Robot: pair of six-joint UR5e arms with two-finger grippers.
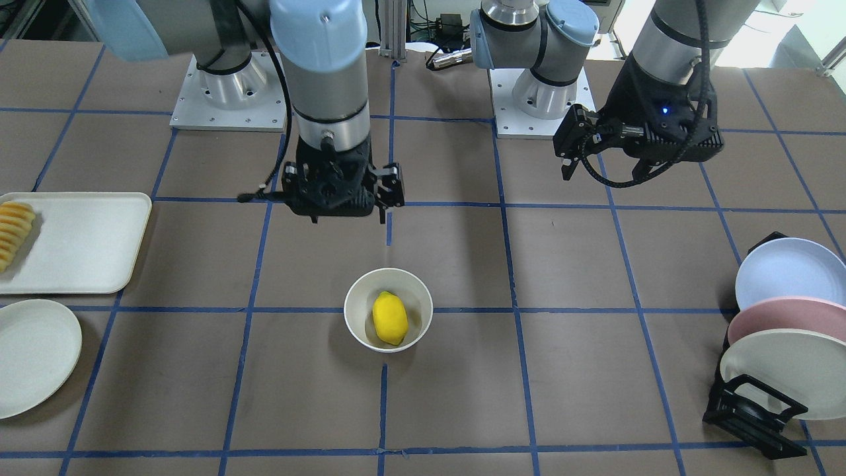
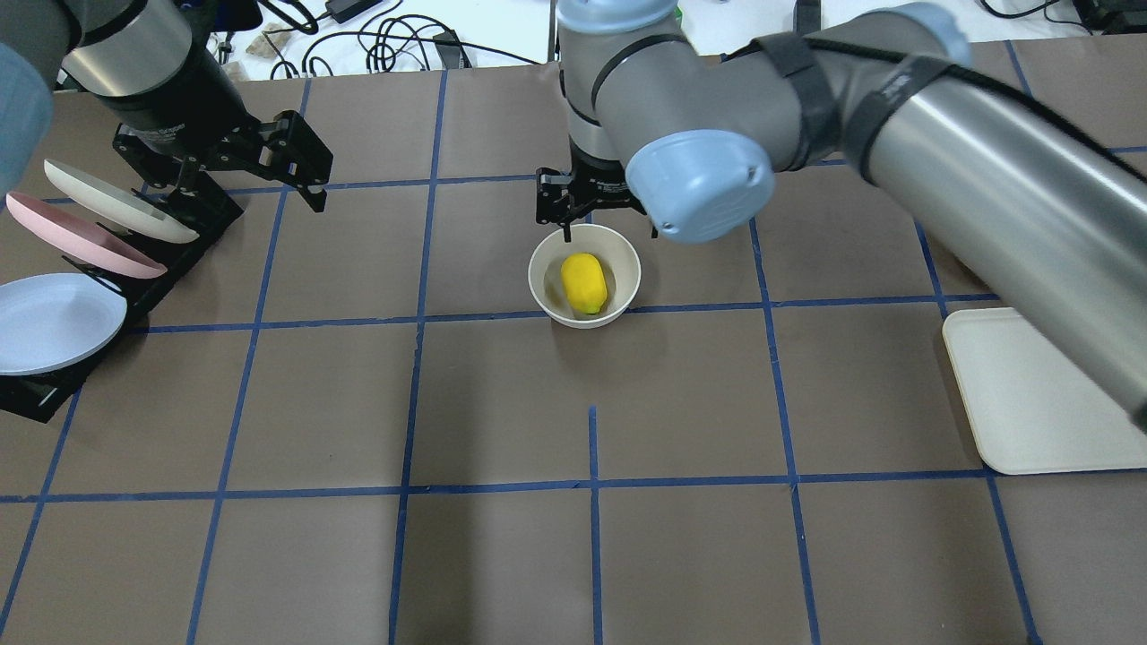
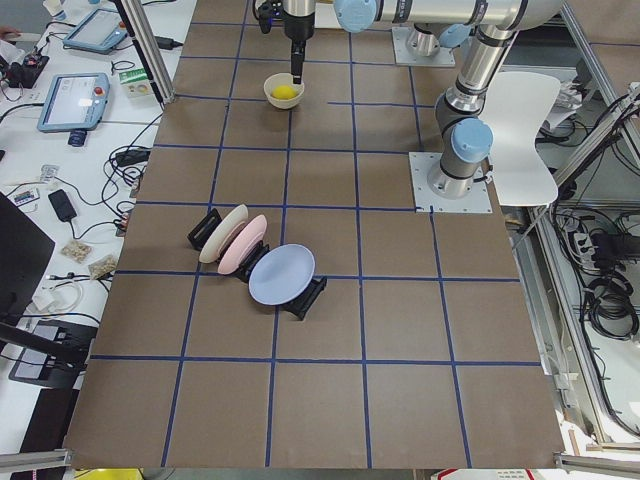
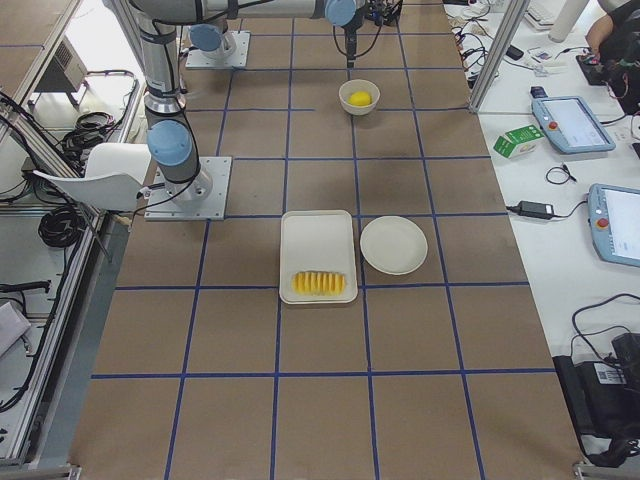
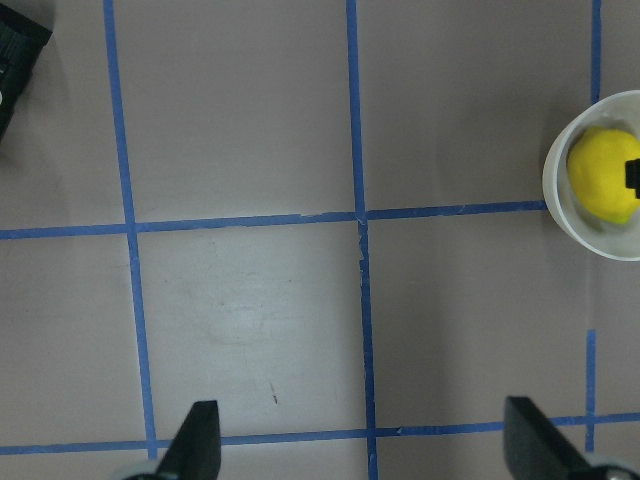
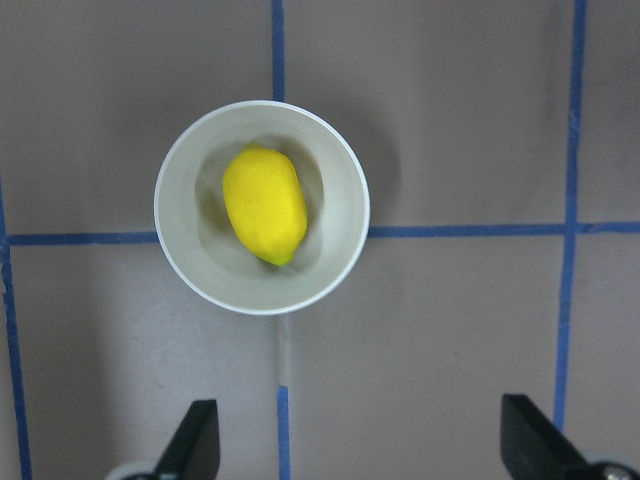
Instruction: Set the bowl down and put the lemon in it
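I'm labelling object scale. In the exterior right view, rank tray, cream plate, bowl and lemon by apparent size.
1. tray
2. cream plate
3. bowl: it sits farther from the camera, so its rank below the plate is unsure
4. lemon, lying inside the bowl

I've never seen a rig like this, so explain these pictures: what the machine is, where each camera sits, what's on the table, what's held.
Two robot arms stand at a brown table taped in blue squares. Four fixed cameras look from front, overhead and both ends; one rides each wrist. The small glossy off-white bowl sits mid-table with the bright yellow oval lemon inside. The right gripper hangs open above it; the left gripper, open too, hangs near a black rack of three plates. A cream tray with sliced yellow food and a round off-white plate lie aside. Nothing is held.
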